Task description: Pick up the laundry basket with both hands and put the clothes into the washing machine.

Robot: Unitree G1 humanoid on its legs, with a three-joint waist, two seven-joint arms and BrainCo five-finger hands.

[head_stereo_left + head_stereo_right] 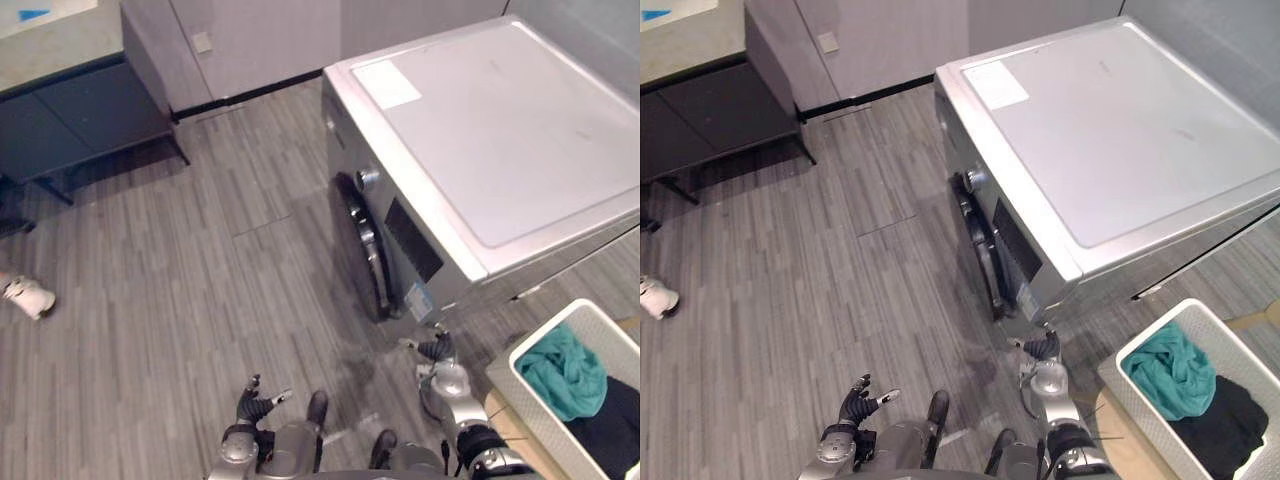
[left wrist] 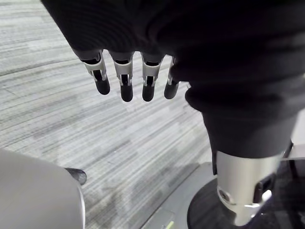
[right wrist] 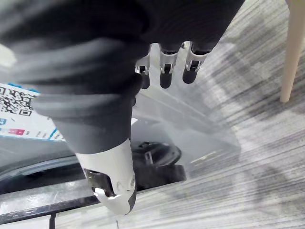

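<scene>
Hanging low in front of the washing machine, both robot hands are holding nothing. The left hand is hovering over bare floor, well out from the machine's front. The right hand is hovering just beside the machine's lower front corner. In the wrist views the left fingers and right fingers are dangling loose and relaxed, gripping nothing.

The laundry basket is sitting near that same corner, to the robot's right, and neither hand is touching it. It is carrying a teal garment and a dark garment.

The task is looking barely begun. The basket is not lifted, the clothes are lying in it, and the machine's round door appears to be shut.

The right eye view is showing more of the basket, with both garments, than the left eye view. The right wrist view is adding a pale furniture leg.
</scene>
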